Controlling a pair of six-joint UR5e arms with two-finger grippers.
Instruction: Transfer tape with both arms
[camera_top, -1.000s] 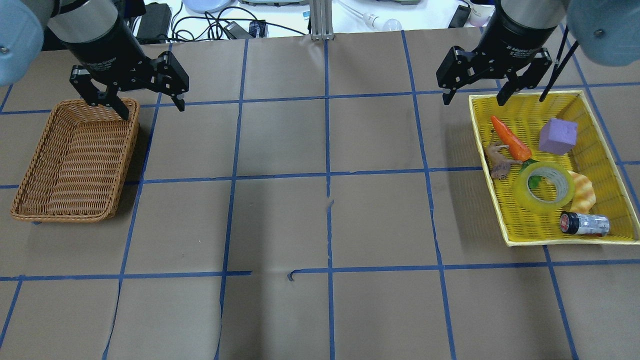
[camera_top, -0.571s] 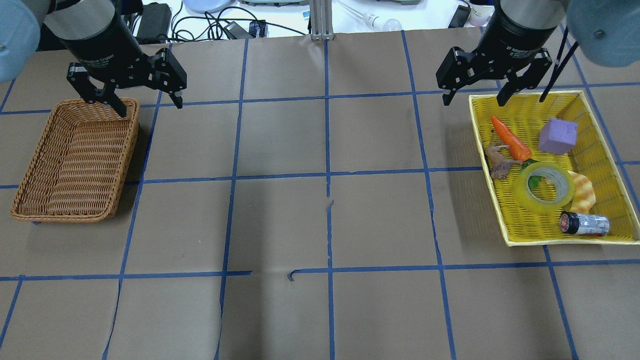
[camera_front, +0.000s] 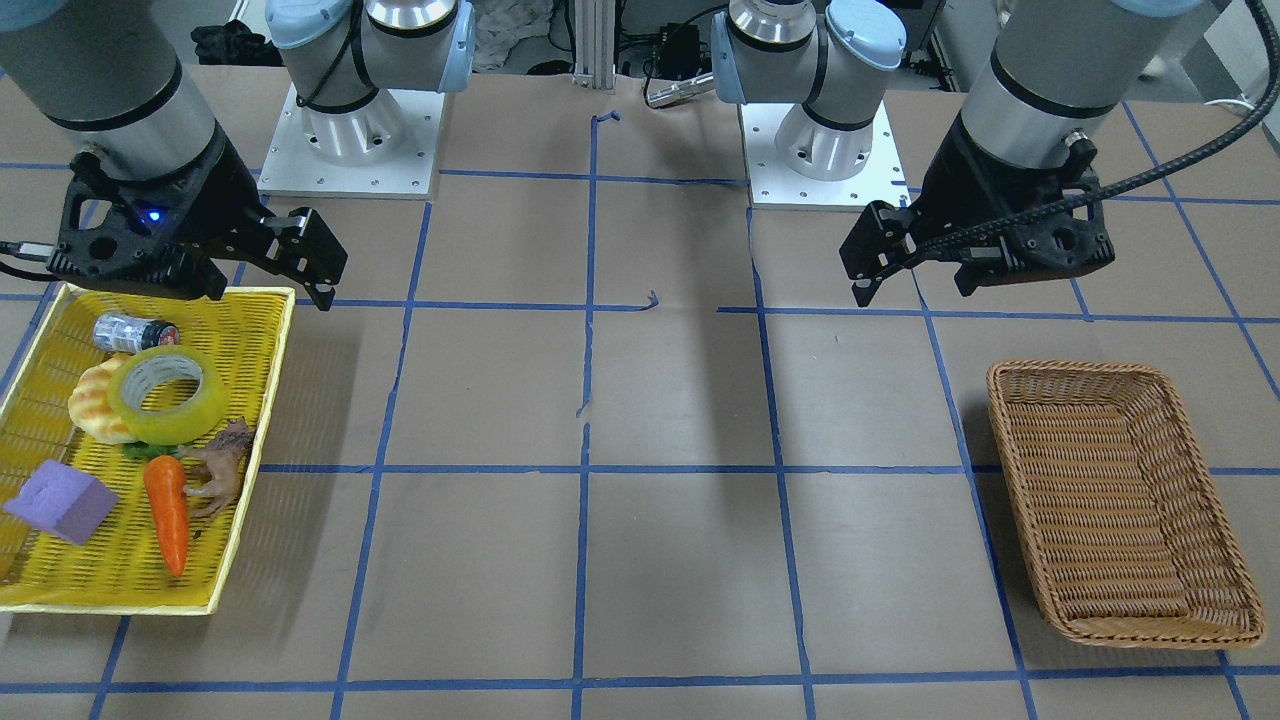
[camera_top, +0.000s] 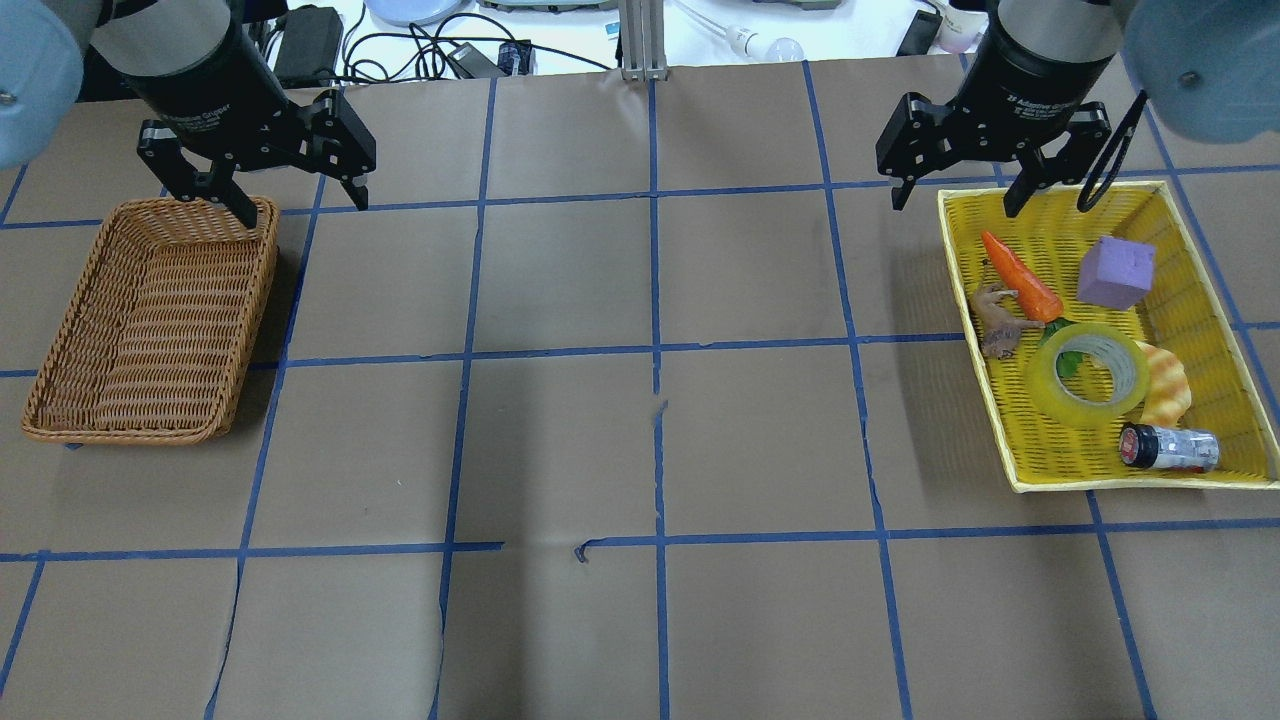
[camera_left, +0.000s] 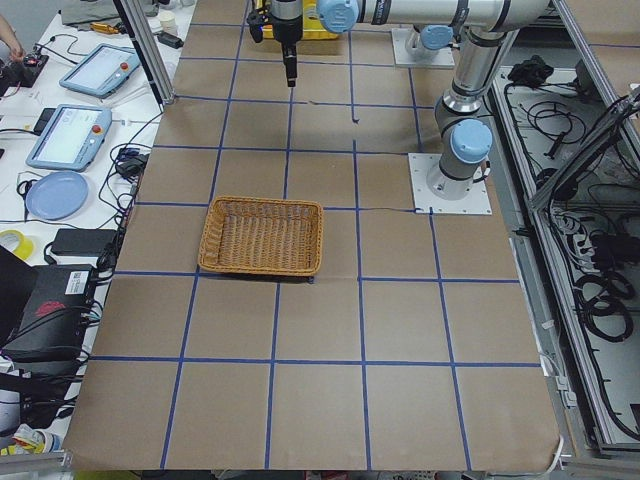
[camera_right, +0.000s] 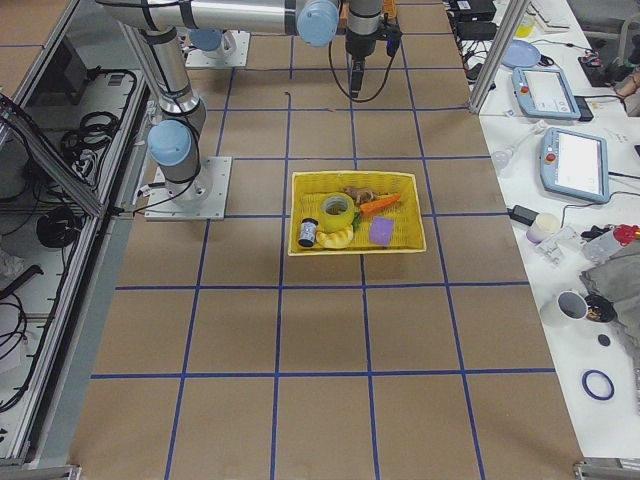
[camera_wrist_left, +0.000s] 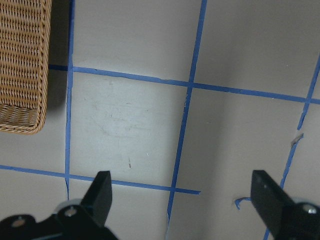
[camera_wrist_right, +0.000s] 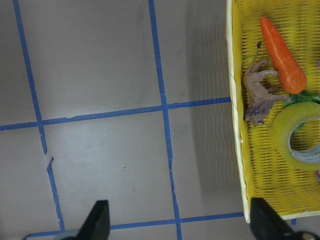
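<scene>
The yellow-green tape roll (camera_top: 1046, 392) lies flat in the yellow basket (camera_top: 1100, 482) at the table's right, leaning on a bread toy (camera_top: 1168, 385). The tape also shows in the front view (camera_front: 203, 408) and the right wrist view (camera_wrist_right: 292, 147). My right gripper (camera_top: 955, 204) is open and empty, raised over the basket's far left corner, well short of the tape. My left gripper (camera_top: 302, 210) is open and empty above the far right corner of the brown wicker basket (camera_top: 256, 300). Its open fingers frame bare table in the left wrist view (camera_wrist_left: 183, 200).
The yellow basket also holds an orange carrot (camera_top: 1020, 275), a purple cube (camera_top: 1115, 272), a brown animal toy (camera_top: 1000, 322) and a small bottle (camera_top: 1172, 449). The wicker basket (camera_front: 1010, 470) holds nothing. Brown paper with blue tape lines covers the table between the baskets.
My left gripper has drifted slightly toward the table's far edge. My right gripper has shifted a little to the right. Both stay open; the tape has not moved.
</scene>
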